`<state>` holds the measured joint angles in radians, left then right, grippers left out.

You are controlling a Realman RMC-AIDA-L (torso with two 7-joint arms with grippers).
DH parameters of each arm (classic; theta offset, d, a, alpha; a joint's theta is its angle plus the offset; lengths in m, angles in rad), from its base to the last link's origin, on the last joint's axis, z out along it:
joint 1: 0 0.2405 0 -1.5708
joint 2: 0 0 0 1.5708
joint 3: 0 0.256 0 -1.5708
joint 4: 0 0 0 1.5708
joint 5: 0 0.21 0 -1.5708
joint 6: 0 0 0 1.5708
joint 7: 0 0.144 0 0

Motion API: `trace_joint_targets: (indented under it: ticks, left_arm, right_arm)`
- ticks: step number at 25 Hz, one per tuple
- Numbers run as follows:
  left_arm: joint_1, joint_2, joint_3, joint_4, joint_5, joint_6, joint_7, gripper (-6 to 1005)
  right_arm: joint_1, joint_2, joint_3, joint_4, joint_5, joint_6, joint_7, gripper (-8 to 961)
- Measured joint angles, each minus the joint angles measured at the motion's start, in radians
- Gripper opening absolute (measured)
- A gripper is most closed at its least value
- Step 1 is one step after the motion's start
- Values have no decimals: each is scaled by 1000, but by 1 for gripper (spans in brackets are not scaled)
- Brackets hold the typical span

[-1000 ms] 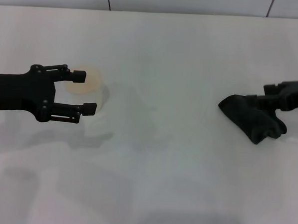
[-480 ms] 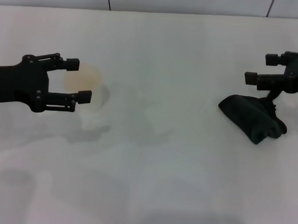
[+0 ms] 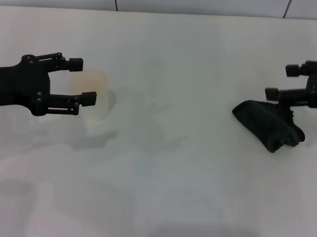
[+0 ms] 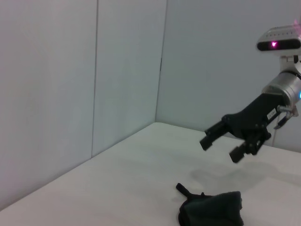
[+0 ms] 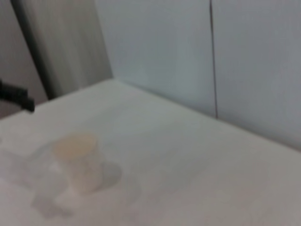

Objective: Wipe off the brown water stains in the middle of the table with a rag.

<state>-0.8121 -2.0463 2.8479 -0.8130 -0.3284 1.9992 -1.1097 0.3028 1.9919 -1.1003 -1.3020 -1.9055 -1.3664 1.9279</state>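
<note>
Now right claw (image 3: 281, 81) spread, empty, above rag (image 3: 270, 126); left claw (image 3: 82, 81) spread, empty.

1. Glossy white table (image 3: 161, 166), plain, no pattern, with soft grey shadows under both claws.
2. Black rag (image 3: 270, 126), just below the matte black right gripper (image 3: 281, 81).
3. Left gripper (image 3: 82, 81), the same matte black.
4. Beside its fingertips, a pale translucent cup (image 3: 93, 96) with a faint orange tint at the rim.
5. Behind, light grey wall panels (image 3: 202, 3) split by dark seams.
</note>
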Motion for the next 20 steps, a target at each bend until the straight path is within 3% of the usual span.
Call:
trace_joint_targets:
  ticks: [8,20]
  left_arm:
    - [-4,3,1,0,10,5,-17,892]
    - [-2,-2,1,3,41,7,-12,892]
  right_arm:
    - [24,3,3,0,-109,-70,16,873]
    - [30,7,9,0,-117,-93,12,872]
